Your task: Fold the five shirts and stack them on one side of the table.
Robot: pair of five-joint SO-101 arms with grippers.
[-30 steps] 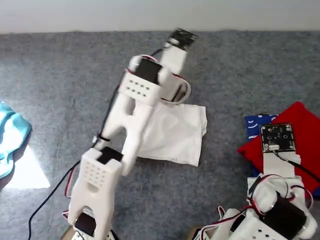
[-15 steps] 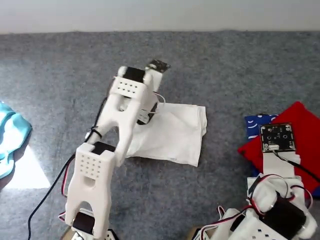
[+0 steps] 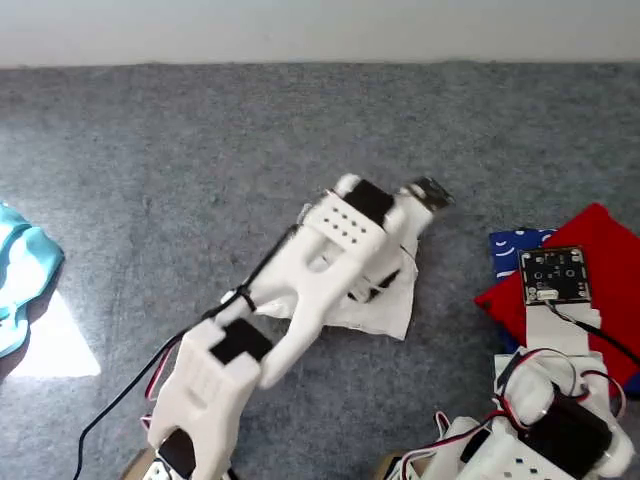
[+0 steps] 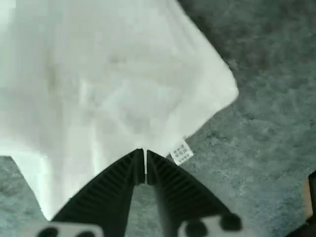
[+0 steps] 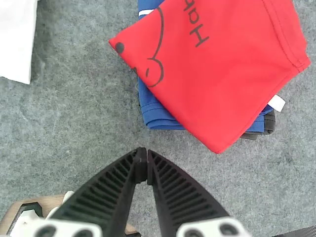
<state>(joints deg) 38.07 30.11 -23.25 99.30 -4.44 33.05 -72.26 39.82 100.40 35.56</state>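
White shirt (image 3: 392, 308): lies rumpled on the grey table (image 3: 150, 150) near its middle, partly under the outstretched left arm. In the left wrist view (image 4: 123, 84) its hem and a small tag (image 4: 180, 152) sit right at the fingertips.
Left gripper (image 4: 142, 154): fingers pressed together at the shirt's edge, with a thin strip of white cloth pinched between them.
Red shirt (image 5: 222, 64): folded, on top of the pile at the table's right side, well apart from the white one.
Blue shirt (image 5: 158, 116): folded under the red one, showing along two edges.
Dark layer (image 5: 266, 126): a sliver peeks out beneath the blue; what it is cannot be told.
Right gripper (image 5: 143, 153): fingers closed on each other with nothing between them, above bare table just beside the pile.
Teal shirt (image 3: 22, 275): bunched at the table's far left edge.
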